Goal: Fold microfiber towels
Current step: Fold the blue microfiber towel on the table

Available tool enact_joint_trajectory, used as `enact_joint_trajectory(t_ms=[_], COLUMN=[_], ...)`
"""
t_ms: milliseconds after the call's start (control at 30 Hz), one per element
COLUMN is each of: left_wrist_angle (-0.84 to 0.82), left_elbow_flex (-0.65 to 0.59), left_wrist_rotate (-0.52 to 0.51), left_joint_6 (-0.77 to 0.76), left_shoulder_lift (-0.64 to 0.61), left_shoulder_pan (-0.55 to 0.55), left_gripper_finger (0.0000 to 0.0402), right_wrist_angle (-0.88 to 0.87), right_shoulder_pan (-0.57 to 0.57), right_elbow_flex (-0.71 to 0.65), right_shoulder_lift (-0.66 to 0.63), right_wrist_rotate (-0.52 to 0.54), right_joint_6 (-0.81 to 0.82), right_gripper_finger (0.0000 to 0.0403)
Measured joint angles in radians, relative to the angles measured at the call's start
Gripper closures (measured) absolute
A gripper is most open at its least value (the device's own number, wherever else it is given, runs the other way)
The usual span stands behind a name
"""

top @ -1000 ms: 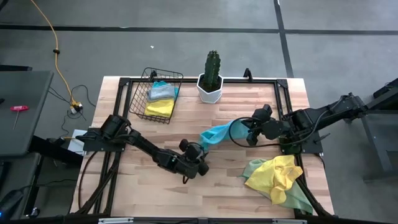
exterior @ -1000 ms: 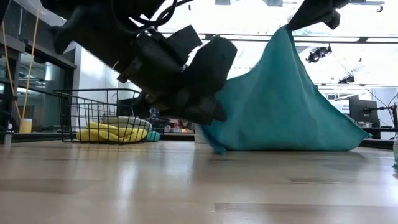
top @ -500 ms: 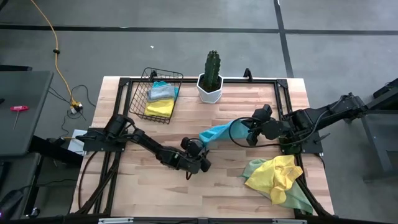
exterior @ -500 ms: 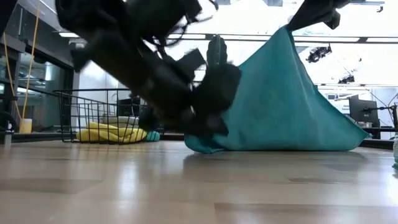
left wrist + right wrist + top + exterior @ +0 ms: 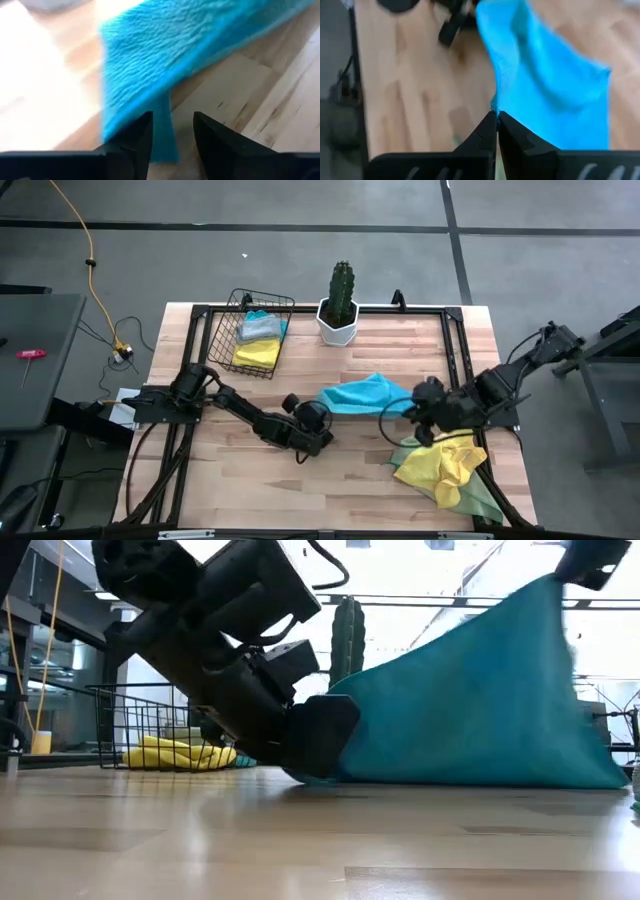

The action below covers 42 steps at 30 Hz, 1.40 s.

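Note:
A turquoise microfiber towel (image 5: 362,393) stretches across the table's middle, its lower edge (image 5: 470,780) on the wood and its right corner raised. My right gripper (image 5: 413,404) is shut on that raised corner, high at the right of the low view (image 5: 585,558). My left gripper (image 5: 322,414) sits low at the towel's left corner. It is open, and a narrow tip of the towel (image 5: 162,127) lies between its fingers (image 5: 142,135). My right gripper pinches the towel's raised right corner (image 5: 496,106) between its two fingers, slanting down from the table's right side. The towel hangs from the hold in a sloping sheet. My left gripper has the left corner's tip between its open fingers; whether they touch it, I cannot tell.
A wire basket (image 5: 255,332) with folded towels stands at the far left. A cactus in a white pot (image 5: 340,310) stands at the far middle. A loose heap of yellow and pale green towels (image 5: 447,465) lies near the right front corner, just below my right gripper.
My right gripper has swung toward the table's right and near edge with its corner, so the towel is drawn out wider along the table. My left gripper has sunk and moved toward the far edge, up to the towel's left corner, which stayed on the wood.

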Motion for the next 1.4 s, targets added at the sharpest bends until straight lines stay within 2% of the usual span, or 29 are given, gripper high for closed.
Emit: enact_joint_trajectory(t_ms=[167, 300, 400, 533, 767, 867, 967, 1067, 1267, 1333, 1400], left_wrist_angle=[-0.054, -0.050, -0.039, -0.045, -0.055, -0.082, -0.143, -0.235, -0.451, -0.523, -0.580], left_elbow_flex=[0.001, 0.002, 0.002, 0.001, 0.002, 0.003, 0.003, 0.003, 0.003, 0.003, 0.002], left_wrist_rotate=[-0.114, -0.133, -0.188, -0.275, -0.539, -0.577, -0.513, -0.325, 0.197, 0.309, 0.357], left_joint_6=[0.000, 0.032, 0.084, 0.192, 0.471, 0.619, 0.722, 0.692, 0.382, 0.289, 0.225], left_shoulder_lift=[-0.002, -0.005, -0.013, -0.049, -0.208, -0.290, -0.363, -0.414, -0.428, -0.406, -0.379], left_shoulder_pan=[0.003, 0.037, 0.058, 0.067, 0.030, -0.008, -0.066, -0.127, -0.218, -0.245, -0.273], left_gripper_finger=[0.0294, 0.0305, 0.0310, 0.0311, 0.0311, 0.0312, 0.0312, 0.0312, 0.0311, 0.0310, 0.0309], right_wrist_angle=[-0.018, -0.006, 0.006, 0.004, 0.008, 0.024, 0.036, 0.037, 0.041, 0.041, 0.041], right_shoulder_pan=[0.109, 0.158, 0.175, 0.177, 0.177, 0.177, 0.177, 0.177, 0.177, 0.177, 0.174], right_elbow_flex=[0.000, 0.000, 0.000, 0.000, 0.000, 0.000, 0.000, 0.000, 0.000, 0.000, 0.000], right_shoulder_lift=[0.045, 0.090, 0.127, 0.168, 0.202, 0.203, 0.203, 0.203, 0.203, 0.203, 0.203], right_wrist_rotate=[-0.037, -0.063, -0.097, -0.123, -0.127, -0.127, -0.127, -0.127, -0.127, -0.127, -0.127], right_joint_6=[0.089, 0.104, 0.102, 0.102, 0.102, 0.102, 0.101, 0.101, 0.101, 0.101, 0.101], right_gripper_finger=[0.0403, 0.0403, 0.0403, 0.0403, 0.0403, 0.0403, 0.0403, 0.0403, 0.0403, 0.0403, 0.0403])
